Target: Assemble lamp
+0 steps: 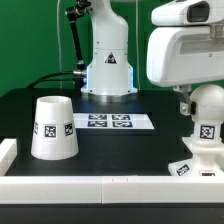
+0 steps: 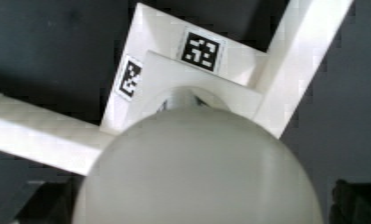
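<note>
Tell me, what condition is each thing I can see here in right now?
shade: standing alone, wide end down, not on the lamp yet.
bulb: upright on the base, round head up; how firmly it is seated cannot be told.
base: lying flat, carrying the bulb.
gripper: directly above the bulb, a finger on each side; gripping or not cannot be told.
marker board: lying flat, bare.

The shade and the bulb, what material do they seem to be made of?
The shade is probably rigid plastic with a matte white finish: it shows even, soft shading and no sharp glints. The bulb is likely the same matte white plastic: its round head looks dull and opaque, not glassy.
</note>
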Available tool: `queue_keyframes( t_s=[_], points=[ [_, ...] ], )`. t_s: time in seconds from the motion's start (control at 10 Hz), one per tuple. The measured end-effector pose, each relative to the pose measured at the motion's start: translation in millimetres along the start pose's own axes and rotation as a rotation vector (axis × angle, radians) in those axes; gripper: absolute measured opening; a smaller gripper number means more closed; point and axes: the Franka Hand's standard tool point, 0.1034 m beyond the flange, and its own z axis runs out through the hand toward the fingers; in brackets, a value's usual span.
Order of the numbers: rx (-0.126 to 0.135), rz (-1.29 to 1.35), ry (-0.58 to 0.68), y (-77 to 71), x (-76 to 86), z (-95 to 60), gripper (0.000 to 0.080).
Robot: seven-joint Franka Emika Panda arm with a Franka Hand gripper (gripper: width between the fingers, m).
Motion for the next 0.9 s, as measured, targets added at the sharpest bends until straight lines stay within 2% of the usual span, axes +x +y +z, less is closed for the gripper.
queue_keyframes(
  t_s=[0.4, 0.8, 0.9],
  points=[
    [-0.013, -0.268, -0.001, 3.9, -0.2, -0.5, 0.0699],
    [-0.046, -0.574, -0.023, 2.6, 0.9, -0.6, 0.0699],
    [-0.047, -0.623, -0.026, 2.8, 0.6, -0.3, 0.0699]
  ],
)
